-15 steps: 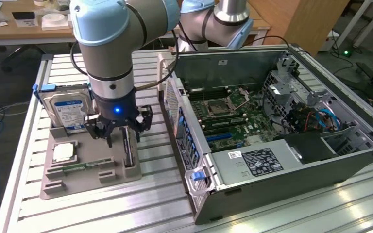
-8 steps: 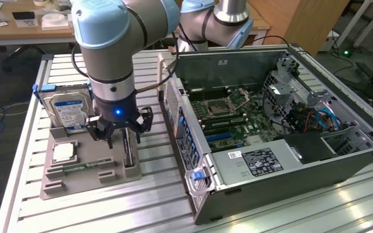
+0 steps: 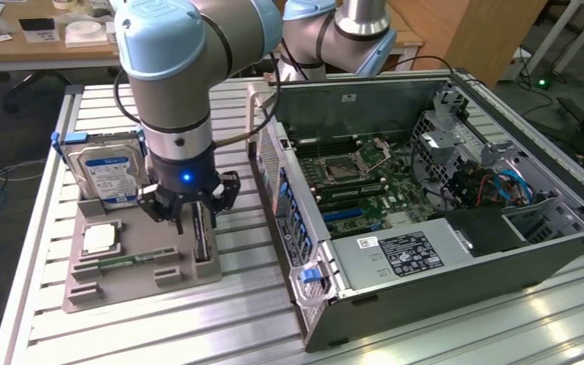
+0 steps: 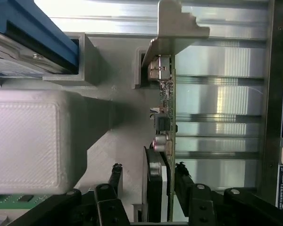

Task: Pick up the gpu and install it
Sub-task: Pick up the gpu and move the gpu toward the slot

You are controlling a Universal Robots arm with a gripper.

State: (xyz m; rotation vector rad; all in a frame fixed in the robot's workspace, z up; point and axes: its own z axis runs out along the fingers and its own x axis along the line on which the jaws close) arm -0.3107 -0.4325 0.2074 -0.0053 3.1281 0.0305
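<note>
The hand is seen open, set low over the gpu. One of its fingers is placed on each side of the card, and a gap is left on one side, so no pinch is judged made yet. The gpu is stood on edge in a slot along the tray edge nearest the case, its upper edge thus offered to a grasp from above. Its bracket is turned toward the hard drive, stood upright at the tray's far corner. Beyond, the case is laid open on the tabletop, its board exposed for the install, not yet begun.
</note>
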